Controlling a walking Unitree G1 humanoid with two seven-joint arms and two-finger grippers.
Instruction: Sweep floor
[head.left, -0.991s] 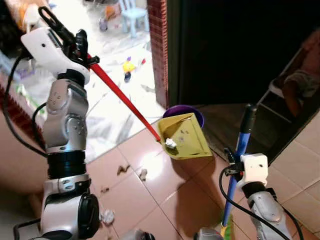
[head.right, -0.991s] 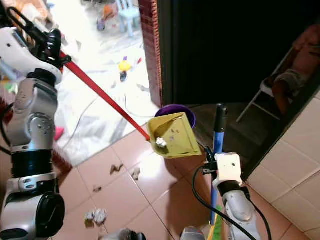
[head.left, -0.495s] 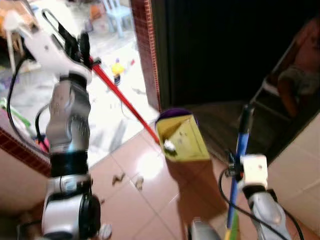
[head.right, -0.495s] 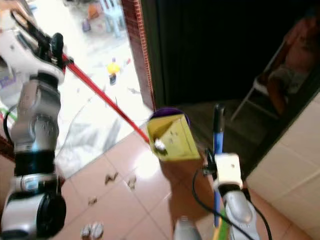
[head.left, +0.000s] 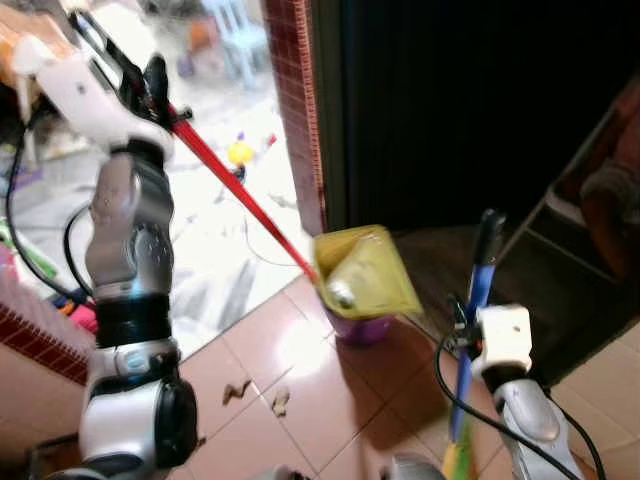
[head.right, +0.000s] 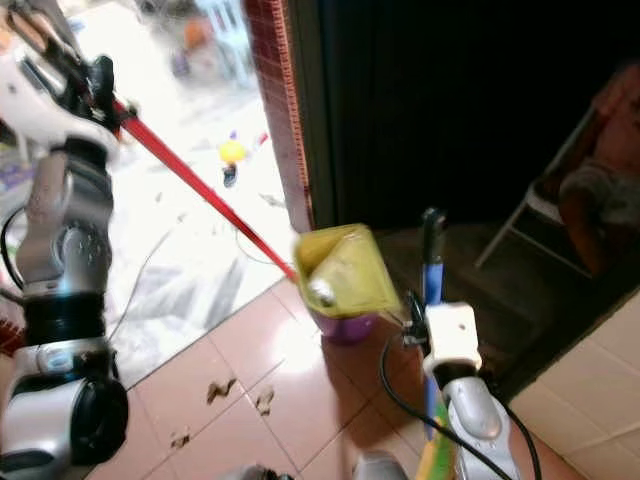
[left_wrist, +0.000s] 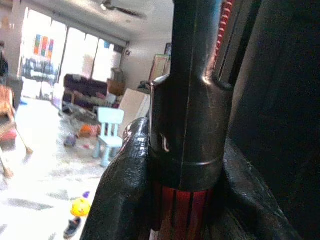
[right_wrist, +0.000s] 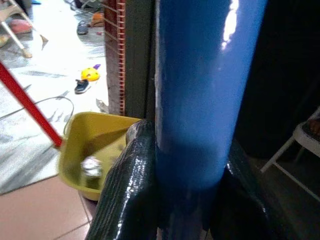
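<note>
The left gripper (head.left: 150, 85) is up high on the robot's left, fingers clamped tight around the black grip end of the red dustpan handle (head.left: 240, 195). The left wrist view shows it well — both fingers (left_wrist: 125, 200) are pressed against the handle on either side. The handle's long axis runs diagonally, from the gripper down and toward the robot's right, ending at the yellow dustpan (head.left: 365, 272). The pan hangs in the air, tilted, with its open mouth facing away from the handle toward the robot. It sits directly over a purple bin (head.left: 360, 325) standing on the tiled floor (head.left: 300, 380). There's a pale crumpled wad of trash (head.left: 342, 294) in the pan near the handle joint.

The right gripper (head.left: 470, 335) is low on the robot's right, closed around the blue broom handle (head.left: 480, 285). The right wrist view shows its fingers (right_wrist: 130, 185) wrapped on both sides of the shaft. That handle stands close to upright, black cap at the top, leaning a bit — the bottom end goes yellow-green near the frame edge.

A few brown scraps (head.left: 238, 390) lie on the tiles well to the left of the bin. Past the brick pillar (head.left: 295, 110) the bright room has a light blue kid's chair (left_wrist: 110, 131) and a yellow toy (head.left: 239, 152). A person sits on a folding chair (head.right: 545, 215) in the dark area on the right.
</note>
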